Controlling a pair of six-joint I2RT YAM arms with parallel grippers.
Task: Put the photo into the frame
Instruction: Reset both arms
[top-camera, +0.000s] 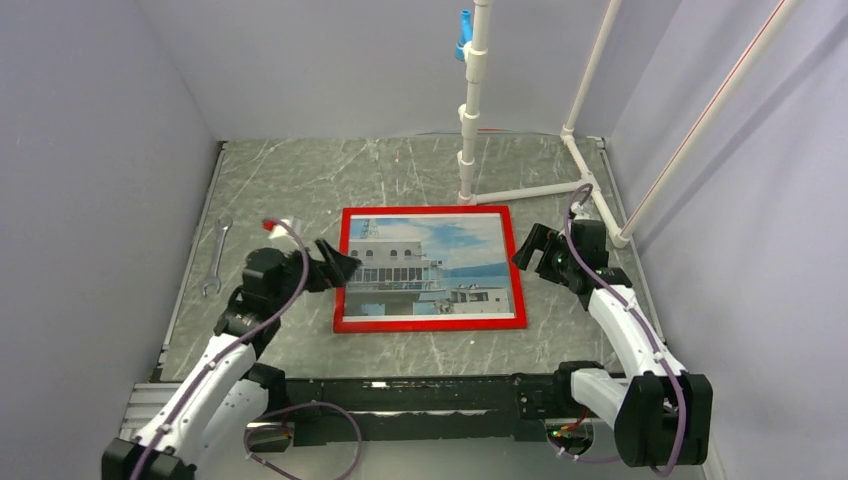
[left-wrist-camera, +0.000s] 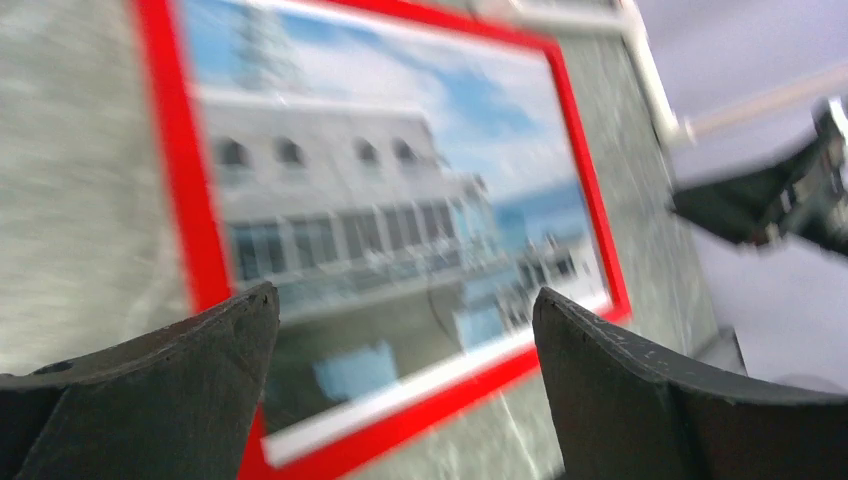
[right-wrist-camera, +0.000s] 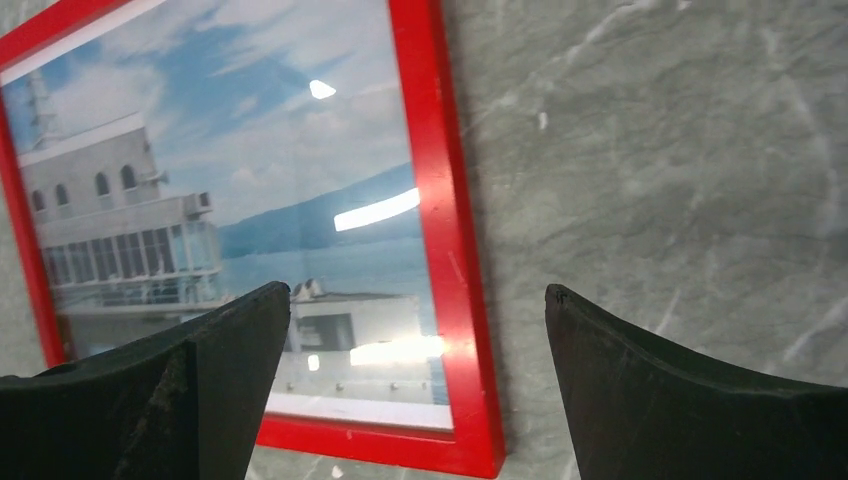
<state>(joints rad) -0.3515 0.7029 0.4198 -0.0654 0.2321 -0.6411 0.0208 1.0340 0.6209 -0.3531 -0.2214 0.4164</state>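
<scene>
- Photo (top-camera: 440, 262) sits inside the frame (top-camera: 430, 323), flat on the counter (top-camera: 320, 180) (red face up, as I see it).
- Left claw (top-camera: 341, 266) wide, empty, at the frame's left edge.
- Right claw (top-camera: 530, 248) wide, empty, just beside its right edge.

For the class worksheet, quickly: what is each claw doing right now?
Left claw: open, holding nothing.
Right claw: open, holding nothing.

You get no readable text, label, brand, number or sign here. Any fine lettering on photo (top-camera: 430, 262) inside frame (top-camera: 430, 324) too blurred to tell.
</scene>
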